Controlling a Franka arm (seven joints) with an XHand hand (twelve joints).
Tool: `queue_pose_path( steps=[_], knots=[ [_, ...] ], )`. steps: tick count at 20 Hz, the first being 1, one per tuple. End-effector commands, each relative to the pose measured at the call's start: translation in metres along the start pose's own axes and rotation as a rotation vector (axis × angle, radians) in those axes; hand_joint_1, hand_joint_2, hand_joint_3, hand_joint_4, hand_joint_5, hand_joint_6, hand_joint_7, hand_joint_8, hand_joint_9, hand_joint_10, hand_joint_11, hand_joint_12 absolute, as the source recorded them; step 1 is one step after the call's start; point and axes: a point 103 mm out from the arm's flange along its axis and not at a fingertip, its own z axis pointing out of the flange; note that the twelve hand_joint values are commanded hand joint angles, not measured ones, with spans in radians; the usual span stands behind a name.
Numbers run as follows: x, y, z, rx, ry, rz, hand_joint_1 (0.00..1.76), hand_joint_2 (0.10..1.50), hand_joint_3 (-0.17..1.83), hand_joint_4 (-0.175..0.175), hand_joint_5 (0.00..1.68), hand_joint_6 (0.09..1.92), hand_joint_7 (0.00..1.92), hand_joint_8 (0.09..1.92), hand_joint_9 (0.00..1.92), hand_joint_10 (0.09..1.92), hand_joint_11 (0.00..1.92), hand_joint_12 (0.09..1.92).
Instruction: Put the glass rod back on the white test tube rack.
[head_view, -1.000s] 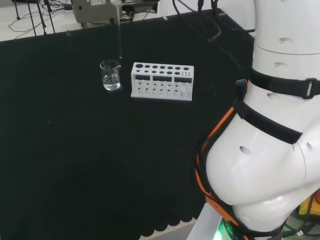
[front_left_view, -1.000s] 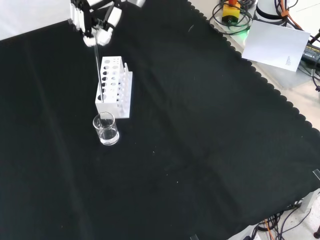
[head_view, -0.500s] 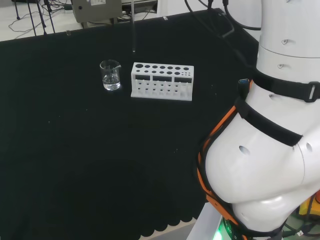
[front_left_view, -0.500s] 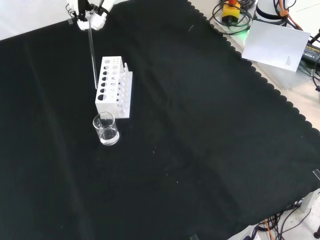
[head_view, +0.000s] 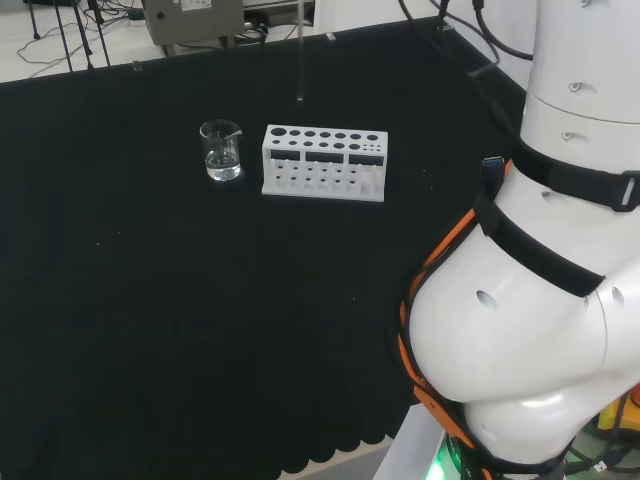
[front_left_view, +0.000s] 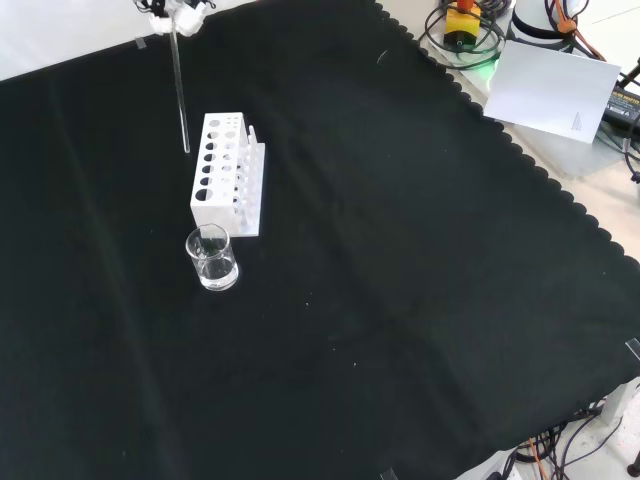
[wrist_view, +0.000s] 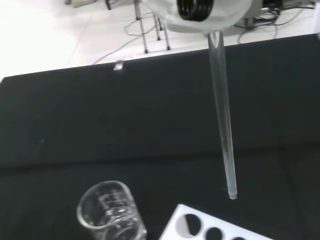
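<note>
Hand: the hand (front_left_view: 175, 12) sits at the top edge of the front view, its fingers (front_left_view: 188, 17) pinched on the upper end of the glass rod (front_left_view: 179, 90). How the fingers wrap is hard to read at that edge, so the pinch is my best reading.

Rod: hangs nearly upright below the fingers. Its free lower tip is in the air, clear of the cloth and touching nothing.

Rack: the white test tube rack (front_left_view: 227, 174) stands below the fingers. In the wrist view the rod tip hovers just above and a little outside the rack's end holes, not yet over one.

Beaker: a small clear beaker (front_left_view: 211, 257) with a little liquid stands just beside the rack's end, on the far side from the fingers in the front view.

Step in hand: carrying the rod across to the rack; nothing inserted yet.

Next move needs: tip centred over one hole, then a straight descent.

Risk 1: tip lands on the rack's top plate between holes, caused by misalignment; the rod could slide in the pinch or the rack could shift.

Risk 2: a tilted rod jams on a hole rim; glass may chip.

Risk 3: release before the rod is seated lets it topple toward the beaker.
</note>
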Motion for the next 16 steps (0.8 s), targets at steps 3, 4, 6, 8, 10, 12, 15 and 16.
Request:
queue_pose_path(
  steps=[3, 4, 6, 8, 10, 12, 15, 16],
  knots=[
    [-0.036, -0.009, -0.001, 0.006, 0.005, 0.045, 1.30, 1.02, 0.02, -0.175, 1.32, 0.09, 1.16, 1.03, 1.72, 0.65, 1.20, 0.78],
    [-0.040, -0.009, -0.002, 0.007, 0.002, 0.057, 1.30, 1.02, 0.02, -0.175, 1.32, 0.09, 1.16, 1.03, 1.72, 0.65, 1.20, 0.78],
    [-0.048, -0.009, -0.001, 0.009, 0.002, 0.080, 1.30, 1.02, 0.02, -0.175, 1.32, 0.09, 1.16, 1.03, 1.72, 0.65, 1.20, 0.78],
    [-0.054, -0.010, -0.001, 0.011, 0.004, 0.095, 1.30, 1.02, 0.02, -0.175, 1.32, 0.09, 1.16, 1.03, 1.72, 0.65, 1.20, 0.78],
    [-0.062, -0.011, -0.001, 0.009, 0.012, 0.113, 1.30, 1.02, 0.02, -0.175, 1.32, 0.09, 1.16, 1.03, 1.72, 0.65, 1.20, 0.78],
    [-0.068, -0.012, -0.001, 0.010, 0.011, 0.127, 1.30, 1.02, 0.02, -0.175, 1.32, 0.09, 1.16, 1.03, 1.72, 0.65, 1.21, 0.78],
    [-0.063, -0.007, 0.001, 0.020, -0.009, 0.138, 1.30, 1.02, 0.02, -0.175, 1.32, 0.09, 1.16, 1.03, 1.72, 0.65, 1.20, 0.78],
    [-0.063, -0.007, 0.001, 0.021, -0.009, 0.138, 1.30, 1.02, 0.02, -0.175, 1.32, 0.09, 1.16, 1.03, 1.72, 0.65, 1.20, 0.78]
  ],
)
